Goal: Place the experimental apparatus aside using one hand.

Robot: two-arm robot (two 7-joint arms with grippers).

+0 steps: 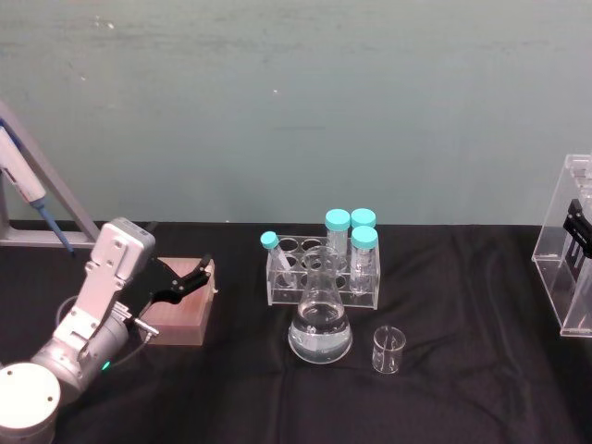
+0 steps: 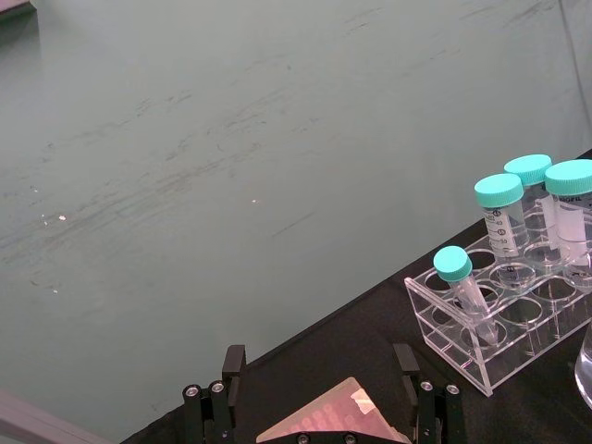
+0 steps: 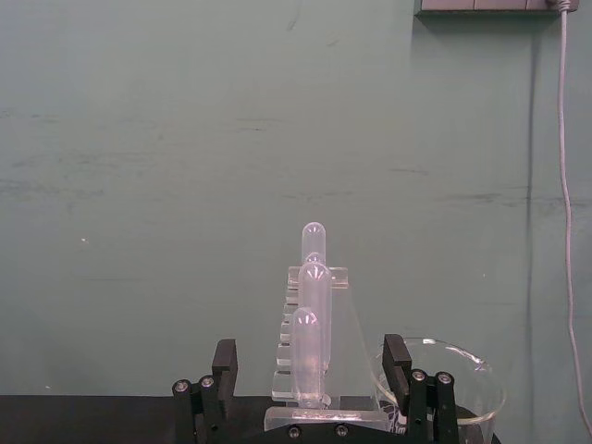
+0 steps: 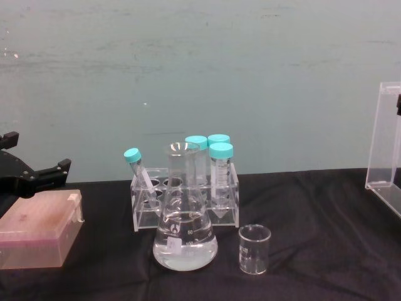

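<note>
The right gripper's (image 3: 311, 346) fingers are spread wide, with the pipette stand (image 3: 335, 277) framed in the gap between them. The pads do not touch its acrylic. That straddling pose looks meant for a grip high on the stand, probably the safest hold for something so tall (its pipettes (image 3: 313, 310) stand upright in their slots). The stand sits at the right edge of the black table (image 1: 462, 398), with a glass beaker right beside it. In the middle, the conical flask (image 1: 321, 326) and small beaker (image 1: 387, 350) stand near, just in front of a test-tube rack (image 1: 324, 276). The left gripper (image 2: 317, 363), fingers also apart, hovers over a pink box (image 4: 39, 227) at the left, out of the way.
</note>
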